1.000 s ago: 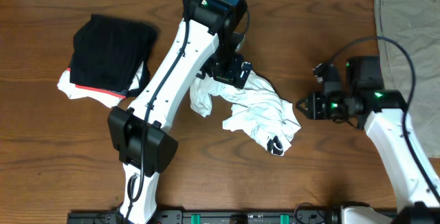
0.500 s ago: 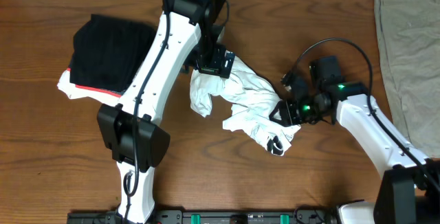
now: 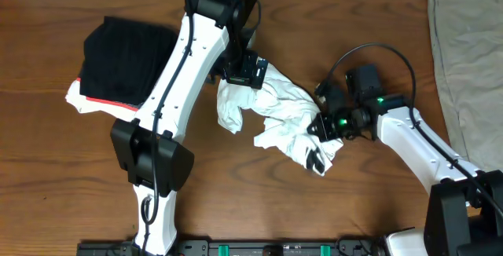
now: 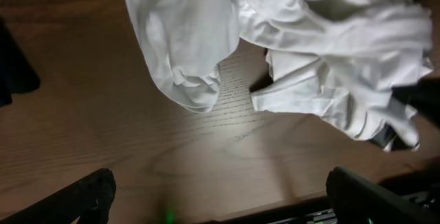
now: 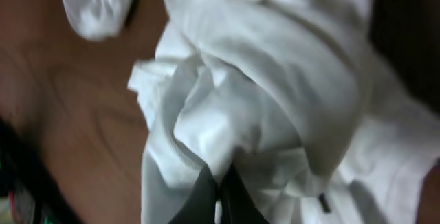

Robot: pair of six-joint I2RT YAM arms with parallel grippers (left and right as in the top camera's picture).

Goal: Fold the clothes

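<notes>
**A:** T-shirt (image 3: 279, 118) folded yet?

**B:** No. It lies crumpled in a heap in the middle of the table (image 3: 63, 193), not spread out and with no fold made, so I'd say all the folding is left to do

**A:** And the grippers?

**B:** Left gripper (image 3: 245, 71) hangs over the heap's upper-left end, jaws wide apart and holding nothing. Right gripper (image 3: 322, 126) has its jaws together, pinching a fold at the heap's right edge, just above a black patch (image 3: 314, 164) (tag or print, I can't tell)

I see a white shirt (image 3: 292, 121) with a patch of black print at its lower edge, on a brown wood-grain worktop (image 3: 55, 177). The folded garment (image 3: 126, 56) is black with a red edge. The cloth (image 3: 468, 44) is olive-grey. The left arm (image 3: 185, 67) and right arm (image 3: 416, 142) are white with black joints.
</notes>
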